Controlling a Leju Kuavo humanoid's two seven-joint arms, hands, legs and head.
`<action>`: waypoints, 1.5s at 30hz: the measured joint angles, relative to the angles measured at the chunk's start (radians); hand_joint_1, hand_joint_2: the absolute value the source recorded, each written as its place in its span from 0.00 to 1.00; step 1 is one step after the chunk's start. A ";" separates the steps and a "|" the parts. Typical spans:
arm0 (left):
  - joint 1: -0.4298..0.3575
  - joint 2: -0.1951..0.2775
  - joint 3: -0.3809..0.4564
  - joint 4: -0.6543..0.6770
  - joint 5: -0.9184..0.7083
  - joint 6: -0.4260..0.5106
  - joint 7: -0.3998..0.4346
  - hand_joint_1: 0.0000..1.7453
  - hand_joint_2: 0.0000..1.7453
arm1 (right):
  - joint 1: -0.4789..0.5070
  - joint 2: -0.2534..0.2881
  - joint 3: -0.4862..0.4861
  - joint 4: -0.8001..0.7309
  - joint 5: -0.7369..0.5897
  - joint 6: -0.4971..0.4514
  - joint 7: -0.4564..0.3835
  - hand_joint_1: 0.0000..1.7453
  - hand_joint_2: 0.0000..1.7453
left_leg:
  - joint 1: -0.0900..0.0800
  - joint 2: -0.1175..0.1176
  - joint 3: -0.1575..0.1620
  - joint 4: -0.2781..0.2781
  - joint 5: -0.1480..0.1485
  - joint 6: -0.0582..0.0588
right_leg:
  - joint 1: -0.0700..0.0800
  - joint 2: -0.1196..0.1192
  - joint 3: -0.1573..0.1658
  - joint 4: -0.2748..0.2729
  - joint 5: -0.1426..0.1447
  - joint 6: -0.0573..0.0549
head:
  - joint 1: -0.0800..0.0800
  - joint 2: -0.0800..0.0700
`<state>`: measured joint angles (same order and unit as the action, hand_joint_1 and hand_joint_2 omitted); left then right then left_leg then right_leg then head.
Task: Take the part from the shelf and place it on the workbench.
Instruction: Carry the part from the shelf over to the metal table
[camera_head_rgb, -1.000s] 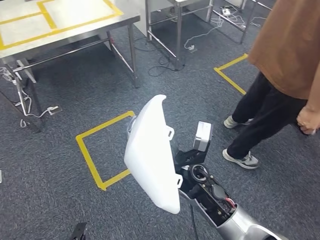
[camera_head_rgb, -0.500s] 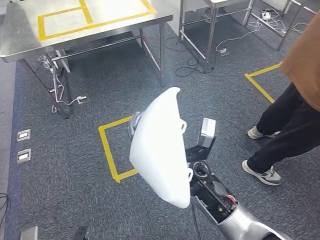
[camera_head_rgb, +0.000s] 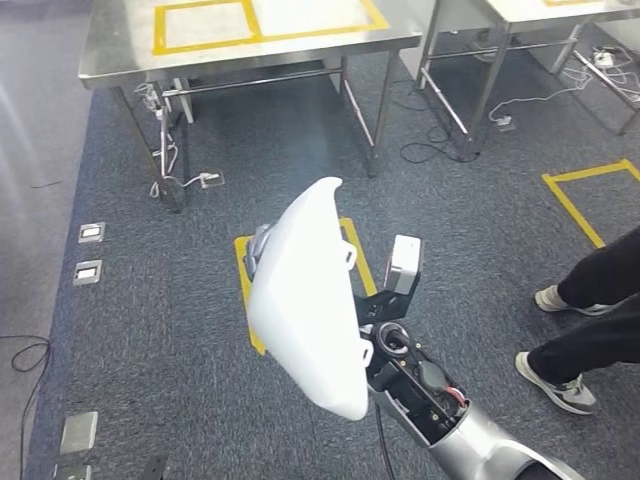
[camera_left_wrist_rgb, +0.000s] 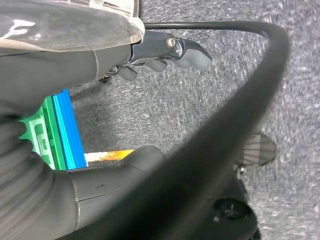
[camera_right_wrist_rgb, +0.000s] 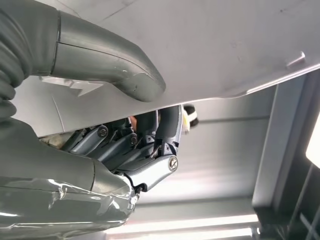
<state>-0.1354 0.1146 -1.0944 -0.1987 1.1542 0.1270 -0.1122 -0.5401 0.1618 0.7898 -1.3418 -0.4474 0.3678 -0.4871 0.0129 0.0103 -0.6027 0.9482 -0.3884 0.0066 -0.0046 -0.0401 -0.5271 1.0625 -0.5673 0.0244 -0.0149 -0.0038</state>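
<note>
I am seeing the right hand (camera_right_wrist_rgb: 124, 150) gripping the large white moulded plastic shell part (camera_head_rgb: 309, 300): in the right wrist view the thick grey thumb (camera_right_wrist_rgb: 113, 65) is lying across one face of the white panel and the darker fingers (camera_right_wrist_rgb: 113, 142) are curling against the other face, so the hold is a clamp on the panel's edge. In the head view the part is being carried off the floor, just in front of the silver right arm (camera_head_rgb: 468, 440), its narrow end pointing far and its broad end near. It is sitting over a yellow tape square (camera_head_rgb: 249, 290) on the grey carpet floor (camera_head_rgb: 151, 320).

The left hand (camera_left_wrist_rgb: 162, 55) is hanging over the carpet with nothing in it; its dark fingers (camera_left_wrist_rgb: 188, 52) are bent inward, close together.

The stainless steel workbench (camera_head_rgb: 121, 45) with yellow tape outlines on its top is standing at the far side, well apart from the part. A second steel table (camera_head_rgb: 528, 15) is standing at the far right. White cables (camera_head_rgb: 177, 180) are trailing under the workbench. A person's dark-trousered legs (camera_head_rgb: 596, 310) and grey shoes are showing at the right, near the arm but apart from it.
</note>
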 joint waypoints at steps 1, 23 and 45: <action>-0.001 0.000 0.000 0.000 0.000 0.000 0.000 0.00 1.00 | 0.001 0.000 0.000 0.000 0.000 0.000 0.000 1.00 1.00 | -0.001 -0.011 0.000 0.000 0.000 0.004 | 0.000 0.020 -0.036 0.077 -0.034 0.000 | 0.007 0.000; 0.009 0.006 0.001 0.000 0.020 -0.020 -0.007 0.00 1.00 | 0.004 0.007 0.012 0.002 0.025 0.006 0.020 1.00 1.00 | 0.020 -0.009 -0.021 0.059 -0.021 -0.059 | -0.005 0.018 0.029 -0.128 0.106 -0.026 | -0.014 0.000; 0.010 0.008 0.002 0.000 0.022 -0.029 -0.009 0.00 1.00 | 0.000 0.010 0.031 0.008 0.034 0.005 0.034 1.00 1.00 | 0.004 -0.012 0.014 0.005 -0.021 -0.024 | -0.005 0.019 0.040 -0.136 0.096 -0.001 | 0.023 0.000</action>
<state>-0.1258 0.1224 -1.0922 -0.1987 1.1767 0.0978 -0.1212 -0.5397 0.1720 0.8209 -1.3336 -0.4133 0.3724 -0.4532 0.0165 -0.0018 -0.5884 0.9533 -0.4091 -0.0170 -0.0098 -0.0214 -0.4870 0.9268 -0.4712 0.0231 0.0077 -0.0038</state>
